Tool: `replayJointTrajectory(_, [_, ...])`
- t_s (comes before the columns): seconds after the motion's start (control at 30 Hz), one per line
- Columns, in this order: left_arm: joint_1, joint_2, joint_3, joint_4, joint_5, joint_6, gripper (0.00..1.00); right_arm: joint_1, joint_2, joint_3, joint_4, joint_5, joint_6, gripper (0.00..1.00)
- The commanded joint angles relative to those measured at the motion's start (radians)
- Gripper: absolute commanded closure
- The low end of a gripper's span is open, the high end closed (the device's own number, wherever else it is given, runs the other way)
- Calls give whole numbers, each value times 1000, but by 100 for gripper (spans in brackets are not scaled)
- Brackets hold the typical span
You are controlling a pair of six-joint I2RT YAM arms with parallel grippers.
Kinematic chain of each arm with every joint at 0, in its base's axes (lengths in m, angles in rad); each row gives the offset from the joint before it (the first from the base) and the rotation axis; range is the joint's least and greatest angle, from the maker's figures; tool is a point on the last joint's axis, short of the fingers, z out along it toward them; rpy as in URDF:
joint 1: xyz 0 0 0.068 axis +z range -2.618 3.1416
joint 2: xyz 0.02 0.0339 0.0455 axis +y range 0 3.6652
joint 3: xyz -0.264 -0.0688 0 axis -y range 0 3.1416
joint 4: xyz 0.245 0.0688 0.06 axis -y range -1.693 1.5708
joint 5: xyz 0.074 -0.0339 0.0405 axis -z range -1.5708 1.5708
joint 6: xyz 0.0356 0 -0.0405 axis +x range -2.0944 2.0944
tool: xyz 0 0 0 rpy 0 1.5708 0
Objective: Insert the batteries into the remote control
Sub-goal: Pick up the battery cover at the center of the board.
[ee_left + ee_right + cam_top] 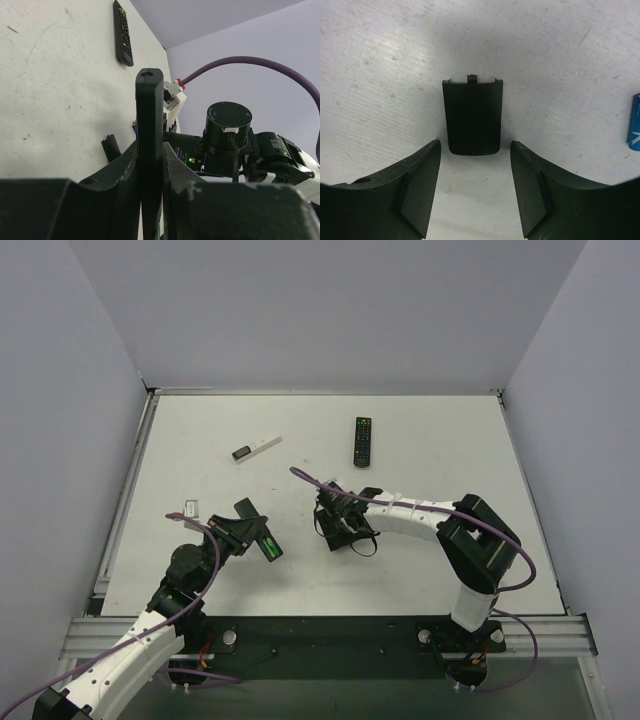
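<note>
My left gripper (248, 531) is shut on the slim black remote control (260, 533) and holds it on edge above the table. A green battery (268, 549) shows in its open compartment. In the left wrist view the remote (149, 115) stands upright between the closed fingers (120, 175). My right gripper (475, 150) is open, low over the table, with the small black back cover (472, 117) lying flat just ahead of its fingertips. A blue battery (635, 125) lies at the right edge of that view. The cover also shows in the left wrist view (111, 149).
A longer black remote with coloured buttons (362, 440) and a thin white stick with a dark end (256, 449) lie at the back of the white table (450, 460). A small white camera mount is on my left arm. Grey walls enclose the table.
</note>
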State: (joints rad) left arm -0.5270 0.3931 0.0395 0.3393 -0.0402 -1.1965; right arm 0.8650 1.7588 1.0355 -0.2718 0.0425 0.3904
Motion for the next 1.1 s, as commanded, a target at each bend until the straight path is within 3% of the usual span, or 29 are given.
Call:
replayJointTrajectory(0.0, [7, 4, -70, 40, 6, -5, 100, -12, -7, 3, -37, 63, -8, 47])
replayJointTrajectory(0.23, [7, 13, -69, 56, 17, -8, 100, -26, 24, 14, -10, -16, -38, 48])
replayJointTrajectory(0.43, [7, 13, -73, 63, 19, -11, 100, -24, 56, 17, 6, -35, -54, 56])
replayJointTrajectory(0.73, [7, 56, -89, 133, 23, -54, 100, -3, -18, 26, -13, -79, -79, 87])
replayJointTrajectory(1.07, [5, 90, -84, 187, 25, -67, 100, 110, -234, 175, -168, -61, -107, 88])
